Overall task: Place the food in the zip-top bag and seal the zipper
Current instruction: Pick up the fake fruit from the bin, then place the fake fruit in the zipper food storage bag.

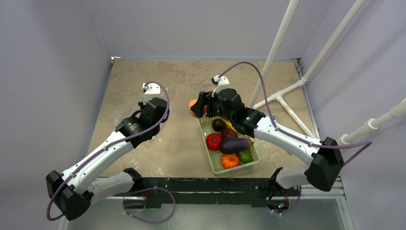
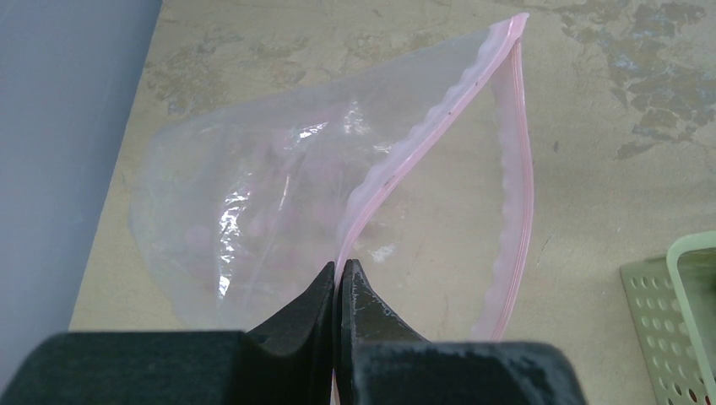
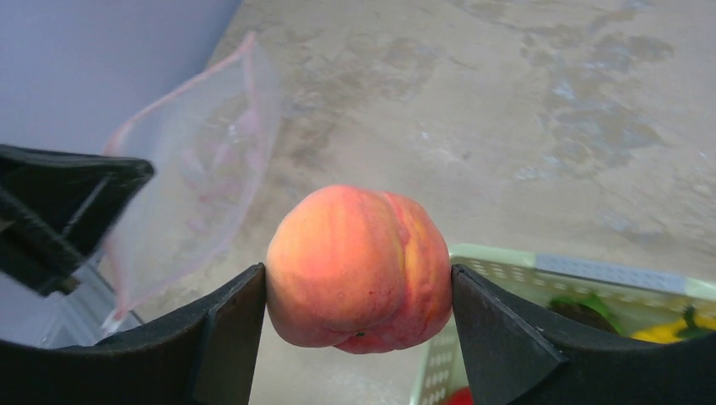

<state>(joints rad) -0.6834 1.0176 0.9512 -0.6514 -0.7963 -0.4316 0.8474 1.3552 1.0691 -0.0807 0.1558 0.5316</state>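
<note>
Left fingers [image 2: 304,312], pinched shut on the thin pink zipper [image 2: 405,152], held the clear plastic bag [image 2: 253,194] agape left of the pale green plastic basket [image 3: 574,268]; right fingers [image 3: 228,329] clamped the glossy peach [image 3: 359,266] just beyond that basket, which judged next needed carrying into the bag's mouth.

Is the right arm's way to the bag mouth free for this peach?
Probably yes: the left gripper pinches one zipper lip, holding the bag open, and only bare table lies between peach and bag.

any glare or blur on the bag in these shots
left wrist: white glare streaks on the zip-top bag, zipper sharp; right wrist: peach crisp, bag at left soft; top external: bag too faint to make out.
</note>
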